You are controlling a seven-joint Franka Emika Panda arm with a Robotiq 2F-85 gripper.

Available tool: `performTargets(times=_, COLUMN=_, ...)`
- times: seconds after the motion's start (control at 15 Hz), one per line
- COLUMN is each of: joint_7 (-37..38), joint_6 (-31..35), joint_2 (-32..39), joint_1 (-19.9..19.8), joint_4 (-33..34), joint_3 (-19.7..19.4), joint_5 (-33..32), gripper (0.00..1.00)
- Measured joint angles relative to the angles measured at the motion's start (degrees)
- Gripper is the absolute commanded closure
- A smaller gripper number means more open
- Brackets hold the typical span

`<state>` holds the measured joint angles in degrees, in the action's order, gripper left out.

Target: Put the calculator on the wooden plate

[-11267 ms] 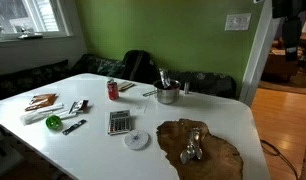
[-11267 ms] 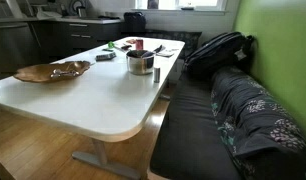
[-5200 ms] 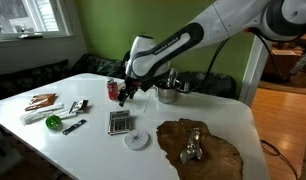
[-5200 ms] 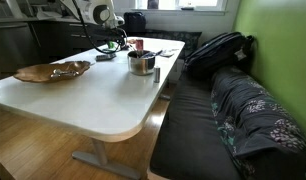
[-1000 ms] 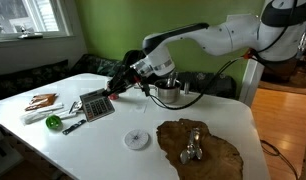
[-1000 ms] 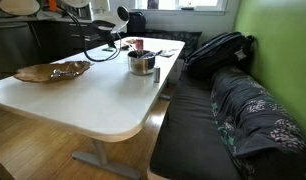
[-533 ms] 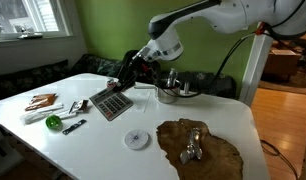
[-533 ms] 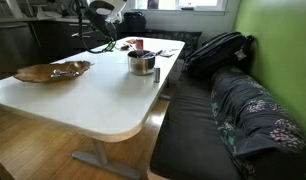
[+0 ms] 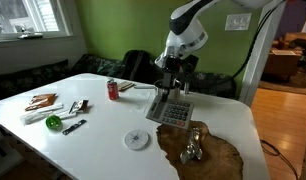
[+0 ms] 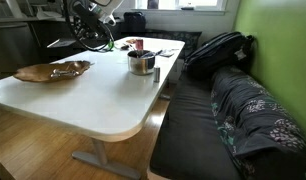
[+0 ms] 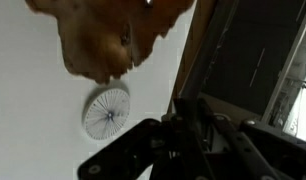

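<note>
The calculator [image 9: 171, 110] hangs tilted in the middle of an exterior view, its dark keys facing the camera. It is clear of the white table [image 9: 83, 140] and just above the upper-left edge of the wooden plate [image 9: 219, 156]. The pincer [image 9: 173, 94] is clamped on its top edge, and the white arm bends down from the upper right. Only the wrist view looks down at a slant on the plate's wavy brown edge, with a round, ribbed white disc [image 11: 106, 110] below it.
</note>
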<state>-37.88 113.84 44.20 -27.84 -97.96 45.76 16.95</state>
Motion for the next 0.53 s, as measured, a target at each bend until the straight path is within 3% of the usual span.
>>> performTargets(times=0.13, joint_7=-3.1, joint_6=0.9, joint_2=-5.3, joint_1=0.4, joint_4=-6.0, joint_3=-3.6, joint_5=0.4, gripper=0.96)
performTargets(times=0.27, joint_7=-6.7, joint_6=6.2, joint_2=-10.1, joint_1=1.3, joint_4=-12.3, joint_3=-7.0, joint_5=3.0, gripper=0.96)
performTargets(times=0.53, joint_7=-17.3, joint_6=22.2, joint_2=-17.1, joint_1=3.2, joint_4=-23.5, joint_3=-10.6, joint_5=16.9, gripper=0.96)
